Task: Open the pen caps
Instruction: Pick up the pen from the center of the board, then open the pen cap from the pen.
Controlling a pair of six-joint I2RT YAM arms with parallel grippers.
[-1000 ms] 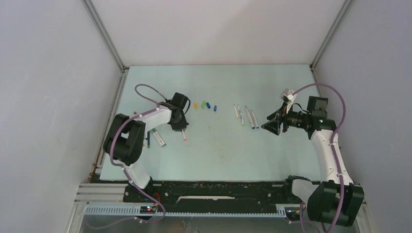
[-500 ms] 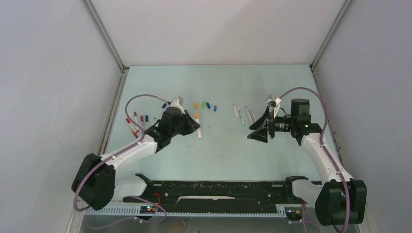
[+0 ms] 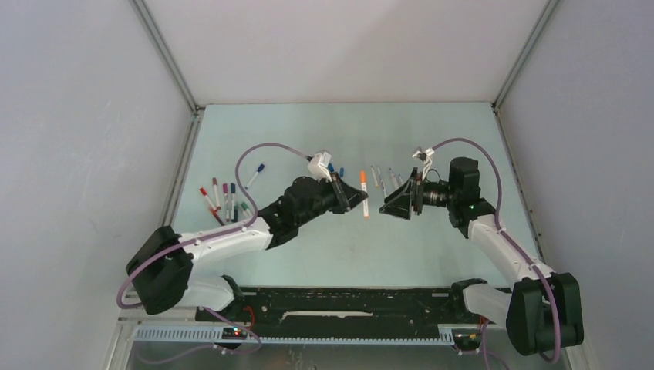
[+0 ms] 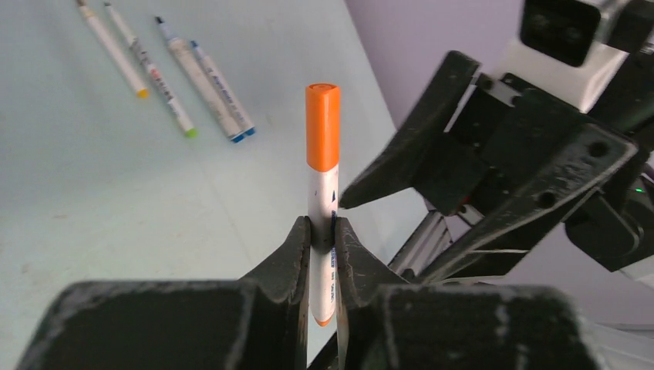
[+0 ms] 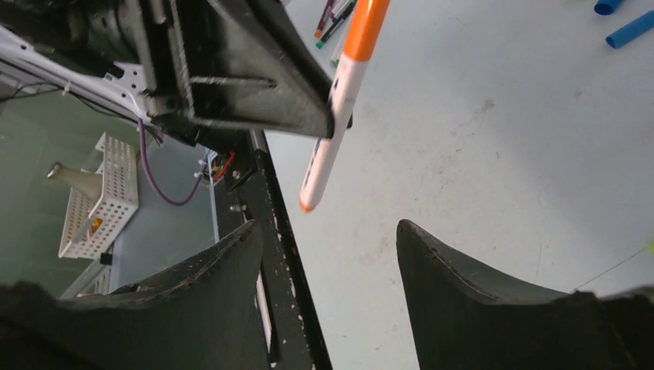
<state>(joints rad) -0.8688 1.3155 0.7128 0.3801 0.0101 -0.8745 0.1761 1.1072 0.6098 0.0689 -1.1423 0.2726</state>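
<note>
My left gripper [image 3: 359, 200] [image 4: 322, 225] is shut on the white barrel of a pen [image 4: 322, 193], held above the table's middle. The pen's orange cap [image 4: 322, 127] [image 3: 363, 179] is on and points away from the wrist. My right gripper [image 3: 388, 206] [image 5: 328, 231] stands open facing it, a short way off, with nothing between its fingers. In the right wrist view the pen [image 5: 328, 146] hangs ahead of the jaws, cap [image 5: 366, 27] at the top. Two loose blue pen caps [image 3: 342, 172] [image 5: 631, 31] lie behind the left gripper.
Several uncapped white pens [image 3: 377, 177] [image 4: 204, 85] lie just behind the two grippers. Several capped pens [image 3: 220, 196] lie at the table's left side, one more [image 3: 257, 171] further back. The black front rail [image 5: 270, 231] runs below the right gripper.
My left arm has swung right from the table's left side to the middle, carrying the orange-capped pen. The right gripper has moved left to meet it and opened a little wider.
</note>
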